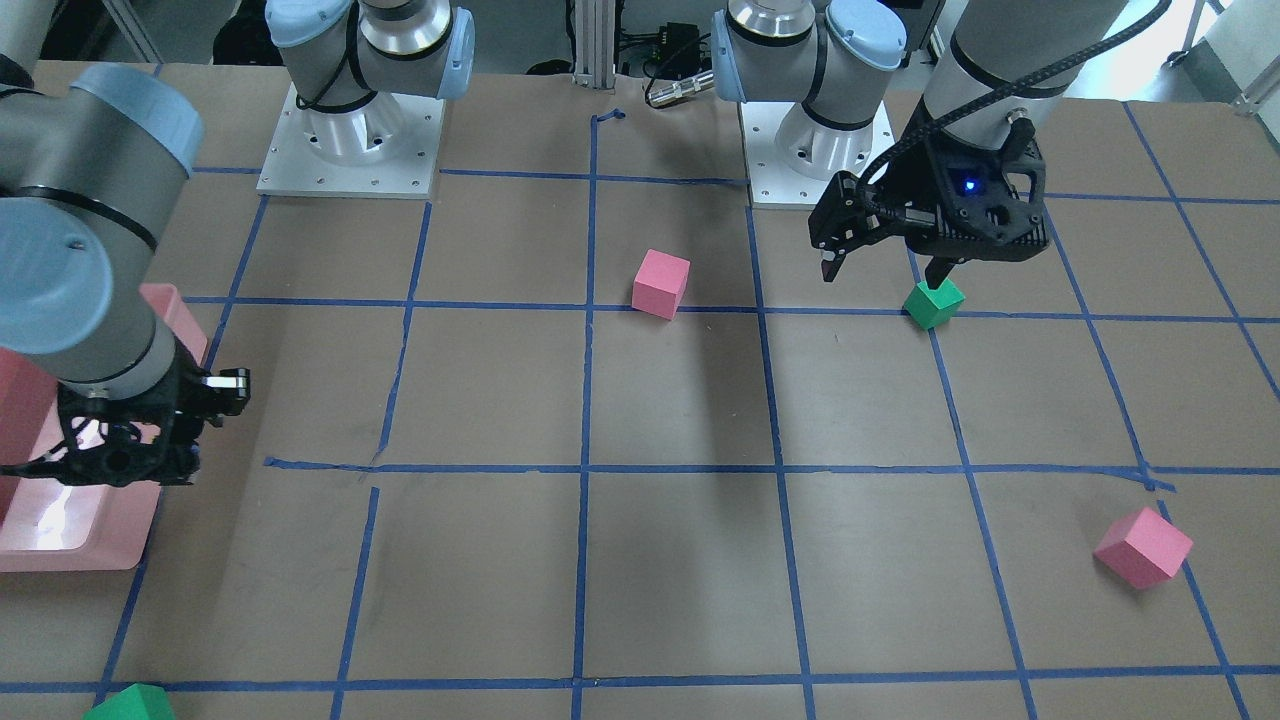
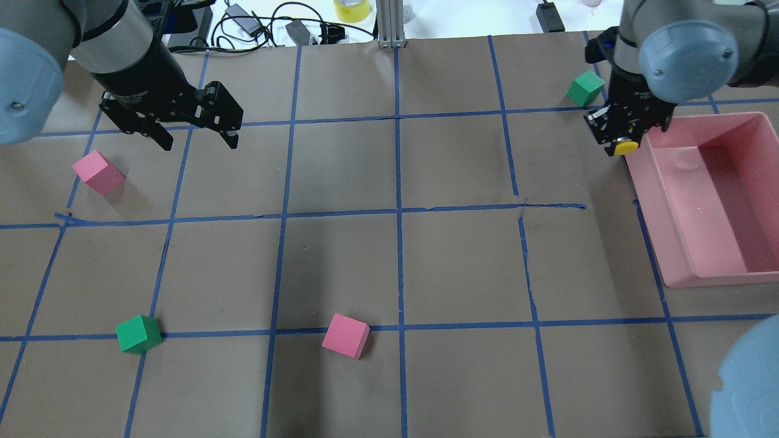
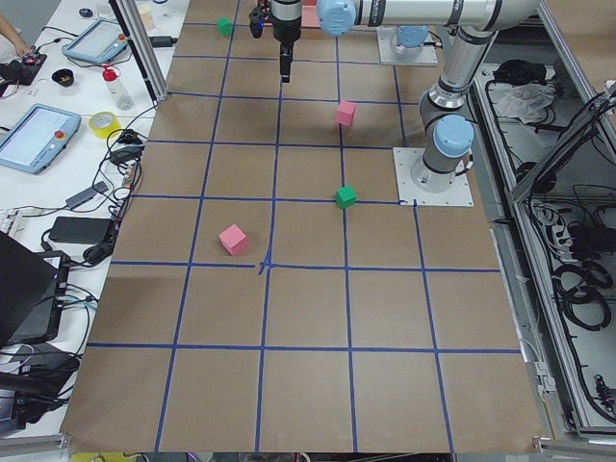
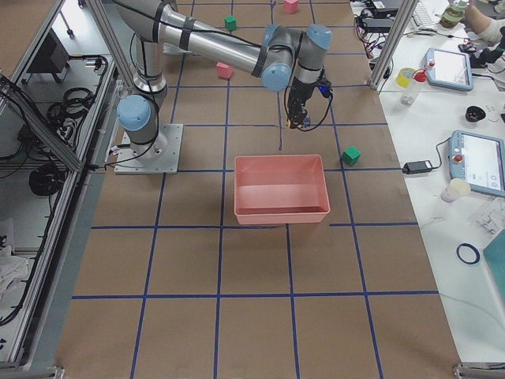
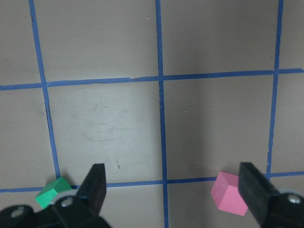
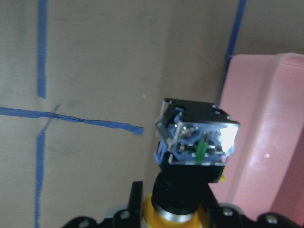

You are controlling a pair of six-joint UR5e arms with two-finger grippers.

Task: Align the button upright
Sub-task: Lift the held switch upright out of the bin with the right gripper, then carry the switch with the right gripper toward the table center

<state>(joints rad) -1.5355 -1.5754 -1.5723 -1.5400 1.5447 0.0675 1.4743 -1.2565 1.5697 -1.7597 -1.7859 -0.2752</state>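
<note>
You are keeping the left pincer (image 2: 201, 145) out of the job; its fingers are standing wide apart with nothing between them, and in its wrist view a green cube (image 5: 54, 190) is showing by one fingertip and a pink cube (image 5: 230, 194) by the other, both lying on the worktop (image 2: 456, 261) below it; you are not needing this arm for now.

Moving across, the right pincer (image 2: 624, 139) is doing the work; it is clamped on the button (image 6: 197, 142), gripping it around the black neck, with the yellow cap (image 2: 625, 146) sitting up against the fingers and the boxy base pointing out sideways over the worktop; the base seems to be hanging clear of the paper, though I cannot tell by how much; another green cube (image 2: 585, 87) is lying just behind this pincer, and the pink bin (image 2: 663, 231) is standing just beside it on its outer side, its corner appearing right under the base in the wrist view.

So I am judging that you are in the carrying step, with the button not yet turned cap-up and not yet set down; the next move is calling for a shift inward, away from the bin's wall, then a turn to bring the cap up and a slow descent with the base kept level, and a release only once it is resting flat.
</note>
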